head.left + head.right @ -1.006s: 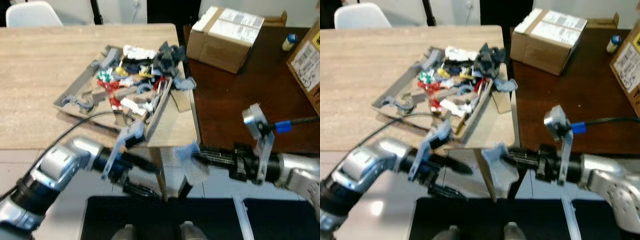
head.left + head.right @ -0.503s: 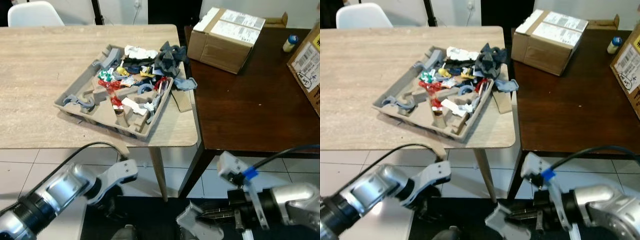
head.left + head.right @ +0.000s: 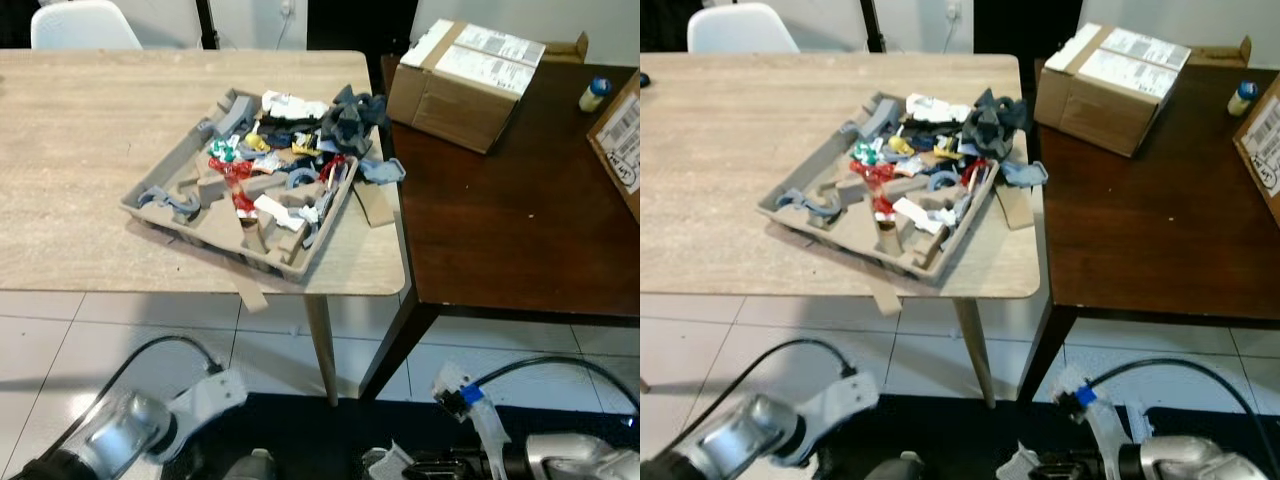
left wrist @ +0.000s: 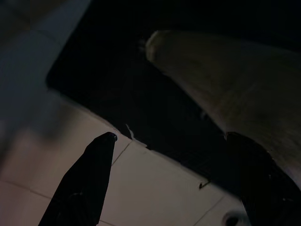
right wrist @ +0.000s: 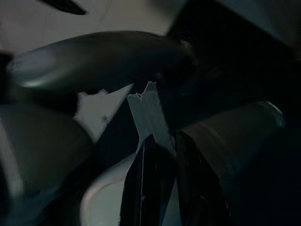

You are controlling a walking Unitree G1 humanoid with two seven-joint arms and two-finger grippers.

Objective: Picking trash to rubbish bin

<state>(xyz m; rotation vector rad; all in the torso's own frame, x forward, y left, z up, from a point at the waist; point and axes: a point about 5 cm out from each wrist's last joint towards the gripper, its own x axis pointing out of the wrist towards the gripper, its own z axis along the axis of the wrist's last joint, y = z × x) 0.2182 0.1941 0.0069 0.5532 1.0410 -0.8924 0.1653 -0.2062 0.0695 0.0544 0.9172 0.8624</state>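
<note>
A cardboard tray (image 3: 160, 185) heaped with mixed trash (image 3: 290, 150) sits on the light wooden table (image 3: 90, 110). My right gripper (image 5: 162, 141) is shut on a torn grey cardboard scrap (image 5: 148, 110). That scrap (image 3: 392, 462) hangs low over the black rubbish bin (image 3: 320, 440) at the bottom edge, ahead of my right arm (image 3: 560, 462). My left arm (image 3: 125, 440) is low at the bottom left. In the left wrist view my left gripper (image 4: 171, 136) is open with nothing between its fingers (image 4: 89, 179), over pale floor and the dark bin.
A dark wooden table (image 3: 510, 210) adjoins on the right, carrying a taped cardboard box (image 3: 470, 70), a small bottle (image 3: 593, 95) and another box (image 3: 625, 140). A white chair (image 3: 75, 25) stands behind the light table. Loose scraps (image 3: 375, 190) lie beside the tray. White floor tiles (image 3: 120, 320) lie below.
Both arms have dropped from table-edge height to the bottom of the picture over the bin. The right gripper carried the grey scrap down with it. The camera shifted slightly.
</note>
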